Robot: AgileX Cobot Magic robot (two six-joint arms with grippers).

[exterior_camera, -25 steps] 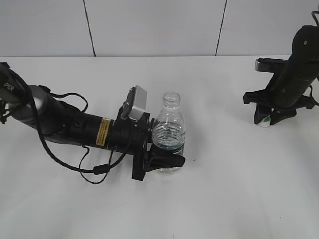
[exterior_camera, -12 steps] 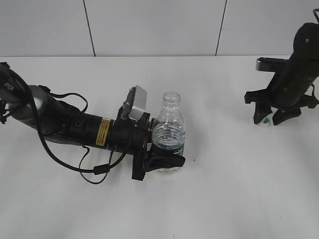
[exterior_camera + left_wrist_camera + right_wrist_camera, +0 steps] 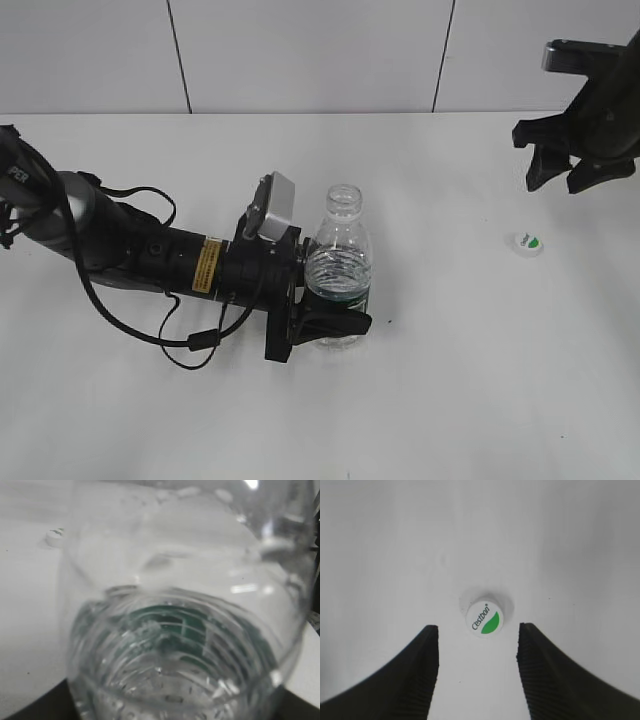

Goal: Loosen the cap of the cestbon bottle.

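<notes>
Since 1 second back: right gripper (image 3: 560, 180) lifted clear of the table (image 3: 450, 380), up and toward the far edge, jaws spread and empty; cap (image 3: 524, 243) left behind on the bare surface, no longer hidden between the fingers. Left arm and bottle unmoved.

Judged from the open neck: cap fully off, so loosening done and more; nothing left on the bottle to unscrew.

Left gripper (image 3: 335, 325) clamped around the lower body of the cestbon bottle (image 3: 338, 270), holding it upright against the table.

Cap lying flat below the right gripper, top face up, between and just ahead of the spread fingertips in the right wrist view (image 3: 484, 617), touching neither.

Bottle: clear, ribbed, dark green label band, some water inside, mouth open.
</notes>
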